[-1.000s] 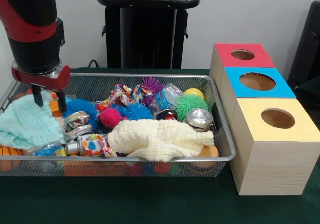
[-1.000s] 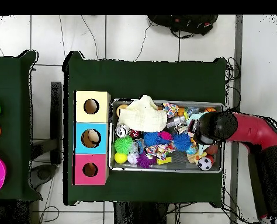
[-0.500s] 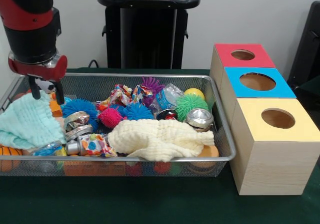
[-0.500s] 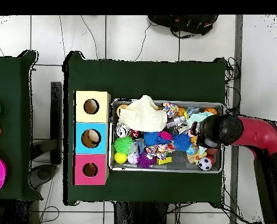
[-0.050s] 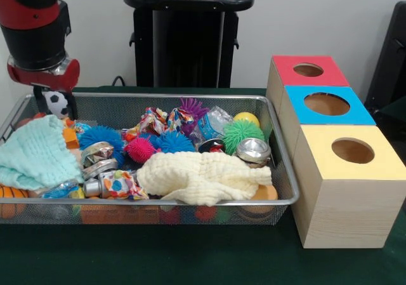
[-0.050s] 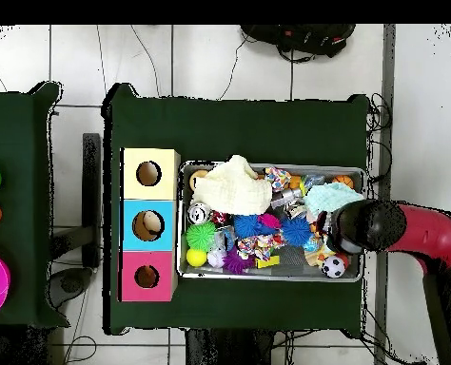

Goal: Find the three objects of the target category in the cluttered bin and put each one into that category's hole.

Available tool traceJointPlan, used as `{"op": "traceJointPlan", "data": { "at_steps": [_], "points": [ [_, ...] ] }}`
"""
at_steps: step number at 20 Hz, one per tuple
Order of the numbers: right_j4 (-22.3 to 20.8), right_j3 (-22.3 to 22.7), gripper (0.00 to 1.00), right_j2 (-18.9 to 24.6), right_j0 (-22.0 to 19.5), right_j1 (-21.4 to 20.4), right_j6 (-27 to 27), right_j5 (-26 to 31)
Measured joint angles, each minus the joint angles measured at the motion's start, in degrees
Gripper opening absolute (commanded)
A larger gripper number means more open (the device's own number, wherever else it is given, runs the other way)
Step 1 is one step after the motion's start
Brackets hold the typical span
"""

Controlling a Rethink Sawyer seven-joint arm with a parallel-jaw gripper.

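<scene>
Here a dark green cloth-covered table [image 5: 190, 266] stands on a pale tiled floor [image 6: 77, 67] strewn with cables, with a white wall behind it in the front view. On the table sits a silver wire-mesh bin [image 5: 279, 152], and just beside its one short end stand three wooden boxes in a row, each with a round hole in its top: a red-topped box [image 5: 309, 70], a blue-topped box [image 5: 327, 104] and a yellow-topped box [image 5: 352, 152]. The bin is crowded with spiky rubber balls, shiny tins, crinkled wrappers, a cream knitted cloth [image 5: 203, 177] along its long side and a mint green cloth [image 5: 35, 155] at the end away from the boxes. Compared with a second ago, the red and black arm's gripper [image 5: 56, 104] has risen from the mint cloth to the bin's corner rim, and a small black-and-white football [image 5: 57, 103] now shows between its fingers [image 5: 73, 107], which are still open and not holding it. Being round, the ball has no long axis or heading. In the overhead view a football [image 6: 334, 266] shows at that same bin corner, beside the arm.
</scene>
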Motion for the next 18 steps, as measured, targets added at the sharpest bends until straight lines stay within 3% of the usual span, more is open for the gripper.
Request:
{"op": "traceJointPlan", "data": {
  "at_steps": [18],
  "points": [
    [-0.59, 11.75, 1.0, 1.57, -6.93, -4.8, -2.75, -0.24]
  ]
}}
